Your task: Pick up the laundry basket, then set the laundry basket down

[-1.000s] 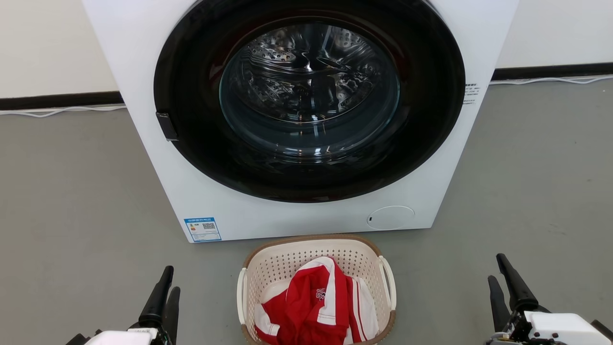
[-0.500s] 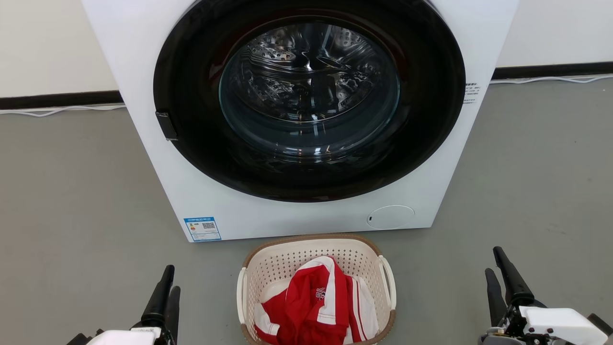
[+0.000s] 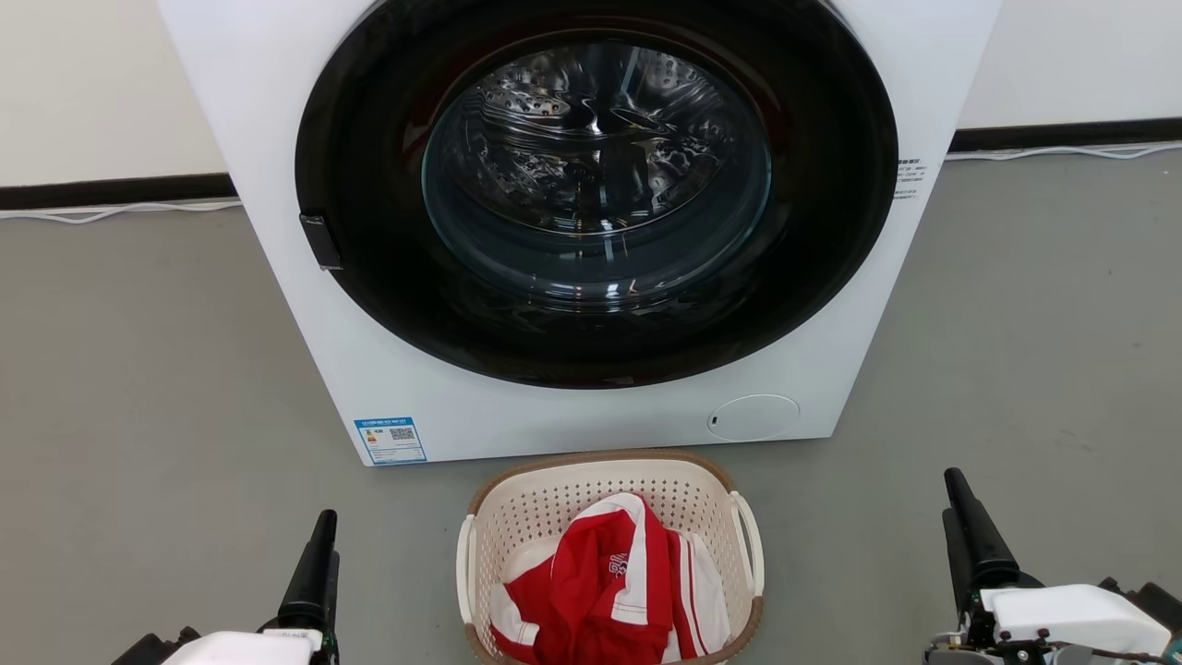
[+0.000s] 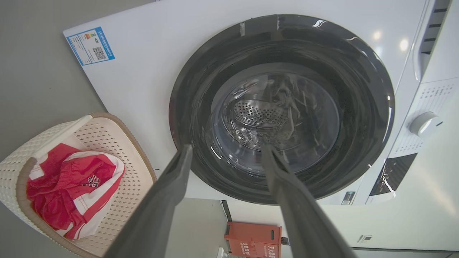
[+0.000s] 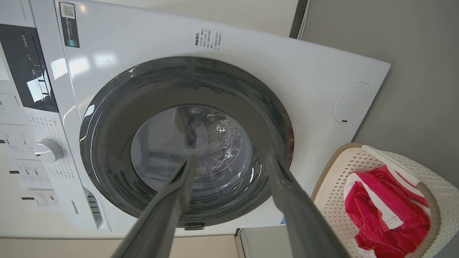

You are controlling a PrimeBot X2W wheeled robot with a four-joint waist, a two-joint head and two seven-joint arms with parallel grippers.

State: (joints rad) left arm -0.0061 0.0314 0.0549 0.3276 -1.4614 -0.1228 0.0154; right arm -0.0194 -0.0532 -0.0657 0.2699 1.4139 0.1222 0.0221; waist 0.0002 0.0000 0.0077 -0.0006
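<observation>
The laundry basket (image 3: 554,499) is cream with a brown rim and white loop side handles. It stands on the grey floor just in front of the washer and holds a red and white garment (image 3: 600,591). My left gripper (image 3: 319,563) hovers to the basket's left and my right gripper (image 3: 960,526) to its right, each well apart from it. In the left wrist view the left gripper (image 4: 226,150) is open and empty, with the basket (image 4: 107,139) at the left. In the right wrist view the right gripper (image 5: 231,161) is open and empty, with the basket (image 5: 333,179) at the lower right.
A white front-loading washer (image 3: 369,369) with a shut dark round door (image 3: 596,185) stands right behind the basket. A white cable (image 3: 120,214) runs along the baseboard. Grey floor spreads on both sides. A red crate (image 4: 252,238) shows in the left wrist view.
My right gripper has turned slightly in place. Each gripper's fingers now line up one behind the other in the head view. The basket has not moved.
</observation>
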